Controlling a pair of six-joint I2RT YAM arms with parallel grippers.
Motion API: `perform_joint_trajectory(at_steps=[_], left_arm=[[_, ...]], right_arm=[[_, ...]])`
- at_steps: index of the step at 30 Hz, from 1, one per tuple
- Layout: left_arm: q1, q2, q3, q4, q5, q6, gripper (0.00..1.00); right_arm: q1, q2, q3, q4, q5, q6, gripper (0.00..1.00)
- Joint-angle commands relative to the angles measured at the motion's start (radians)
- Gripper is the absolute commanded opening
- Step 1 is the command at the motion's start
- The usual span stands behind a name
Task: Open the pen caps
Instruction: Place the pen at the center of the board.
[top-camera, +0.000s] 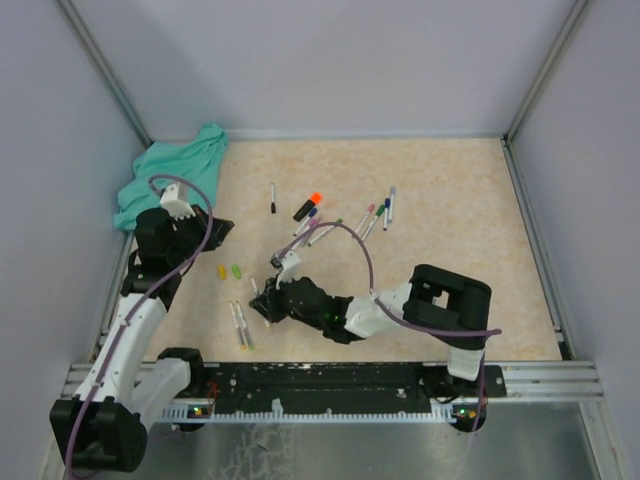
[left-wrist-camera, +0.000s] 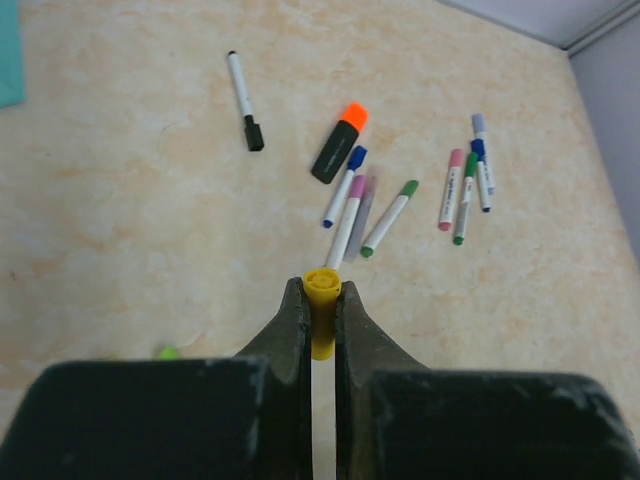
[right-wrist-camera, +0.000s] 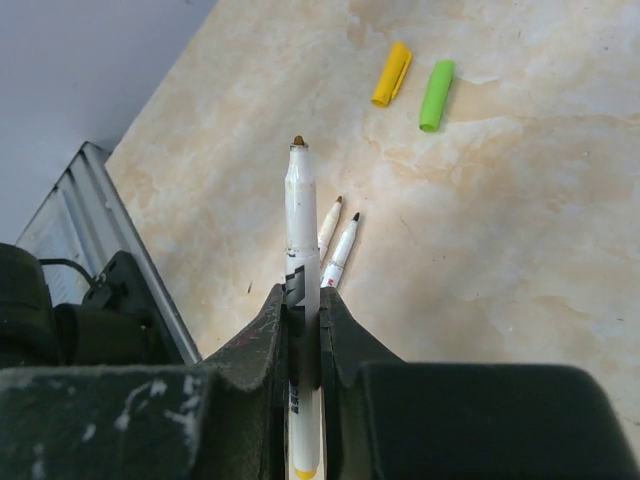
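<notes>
Currently the left pincer (left-wrist-camera: 321, 300) is clenching a yellow cap (left-wrist-camera: 322, 283); its fingers are pressing on both sides of the cap, and the cap's round end is sticking out past the tips. Landmark for all positions: the black marker (left-wrist-camera: 333, 155) with the orange cap (left-wrist-camera: 353, 113), lying near the middle of the surface (top-camera: 450, 250).

The left pincer is hovering left of the black marker, on the side toward the arm bases.

The right pincer (right-wrist-camera: 300, 300) is grasping a white pen barrel (right-wrist-camera: 300, 210). The barrel is running lengthwise between the fingers with its bare tip pointing away from the wrist. In the top view this pincer is sitting nearer the arm bases than the black marker and slightly left of it.

A loose yellow cap (right-wrist-camera: 391, 74) and a green cap (right-wrist-camera: 436, 95) are lying side by side, apart from each other, left of the black marker and toward the bases. Two uncapped pens (right-wrist-camera: 335, 240) are lying together farther toward the bases.

Three capped pens (left-wrist-camera: 345, 190) are lying just beside the black marker, and more capped pens (left-wrist-camera: 450, 190) are fanning out to its right. A black-capped pen (left-wrist-camera: 243, 100) is lying alone to its left. A teal cloth (top-camera: 170, 175) is bunching in the far corner, well left of the black marker.
</notes>
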Motion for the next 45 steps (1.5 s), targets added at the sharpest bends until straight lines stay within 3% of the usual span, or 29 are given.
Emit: perform_joint_trajectory(at_steps=[1,14,29,45], left_arm=[[-0.015,-0.046,-0.016,-0.066,-0.12,0.068,0.0],[-0.018,-0.011,0.001,-0.121,-0.249,0.006,0.0],[-0.019,-0.007,-0.001,-0.121,-0.247,-0.004,0.0],[-0.017,-0.006,0.0,-0.121,-0.242,-0.004,0.0]], right_arm=[[0.036,-0.016,0.105,-0.205,0.168,-0.053,0.0],[0.053,0.119,0.335,-0.522,0.281,0.059,0.0],[0.069,0.208,0.465,-0.689,0.26,0.063,0.05],[0.083,0.238,0.516,-0.765,0.283,0.074,0.18]])
